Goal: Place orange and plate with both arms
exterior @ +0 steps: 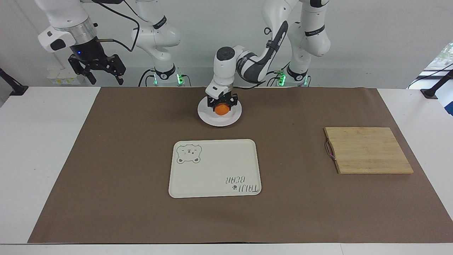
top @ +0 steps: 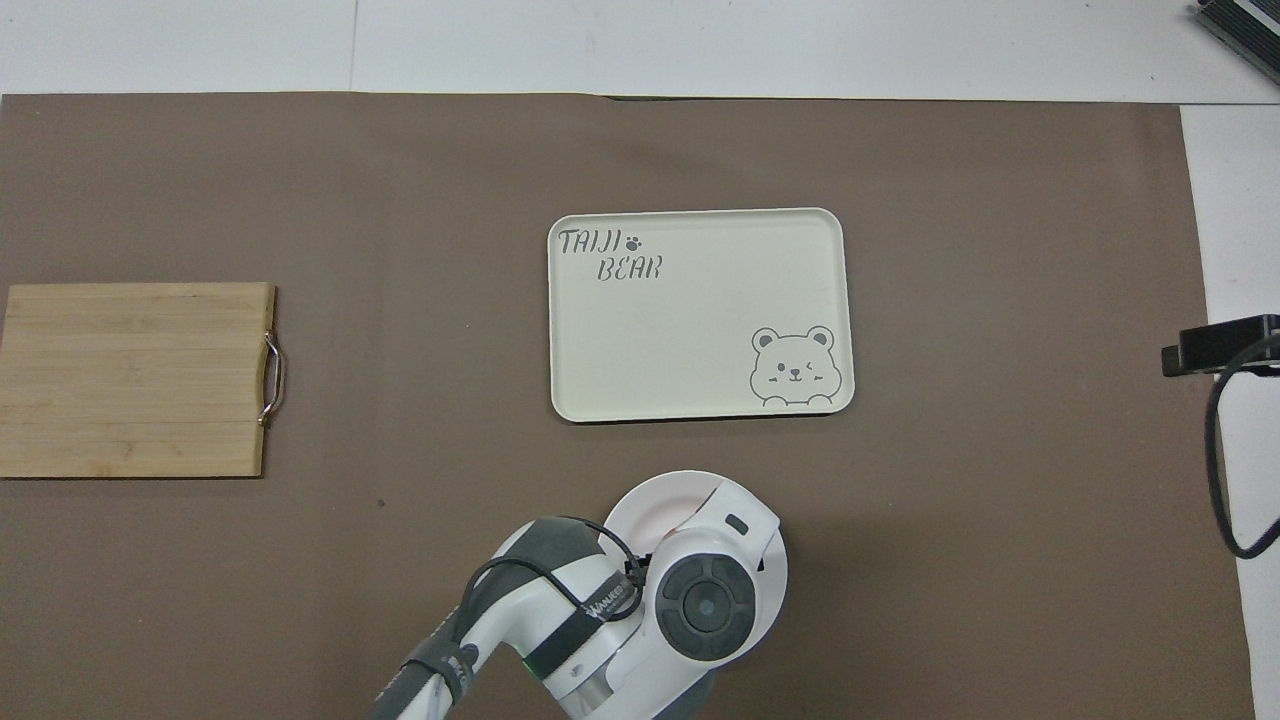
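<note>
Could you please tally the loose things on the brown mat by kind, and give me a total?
Fruit: 1, the orange, gripped by the left gripper over the plate.
Dishes: 1, the white plate.
Trays: 1, the cream bear tray.
Boards: 1, the wooden cutting board.
Total: 4.

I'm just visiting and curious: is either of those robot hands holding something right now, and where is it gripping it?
The left gripper holds the orange by its sides, over the white plate. The right gripper holds nothing.
</note>
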`<state>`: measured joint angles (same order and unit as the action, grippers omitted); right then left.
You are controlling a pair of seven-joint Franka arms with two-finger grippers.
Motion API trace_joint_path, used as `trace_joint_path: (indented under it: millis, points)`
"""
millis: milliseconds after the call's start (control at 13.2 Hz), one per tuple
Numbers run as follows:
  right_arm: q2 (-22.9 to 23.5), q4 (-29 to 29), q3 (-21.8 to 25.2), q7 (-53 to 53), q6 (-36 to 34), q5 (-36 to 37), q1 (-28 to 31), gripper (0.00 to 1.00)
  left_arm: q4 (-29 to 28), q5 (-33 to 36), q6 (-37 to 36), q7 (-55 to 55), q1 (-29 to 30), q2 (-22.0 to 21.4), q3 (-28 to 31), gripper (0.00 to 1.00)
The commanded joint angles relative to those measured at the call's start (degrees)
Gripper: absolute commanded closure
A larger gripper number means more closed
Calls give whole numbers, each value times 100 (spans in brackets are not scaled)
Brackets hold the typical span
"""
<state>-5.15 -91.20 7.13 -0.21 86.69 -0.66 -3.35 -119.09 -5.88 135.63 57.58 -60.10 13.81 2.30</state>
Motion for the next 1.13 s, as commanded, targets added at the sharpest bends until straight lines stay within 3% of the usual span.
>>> trace_joint_path:
  millis: [0, 151, 302, 604, 1057]
  points:
    - [23, 59, -63, 12, 33, 49, 63, 0, -10, -71, 157, 175, -108, 34, 112, 0]
    - [23, 59, -63, 12, 33, 49, 63, 0, 34, -71, -18, 140, 85, -175, 130, 0]
    - [23, 59, -63, 12, 33, 49, 63, 0, 209, -71, -421, 70, 637, -536, 130, 0]
    - [23, 59, -63, 12, 33, 49, 63, 0, 1157, -62, -1485, -456, 1551, -695, 191, 0]
    - [23, 59, -54, 12, 15, 49, 71, 0, 2196, -62, -2585, -3022, 3213, -739, 200, 0]
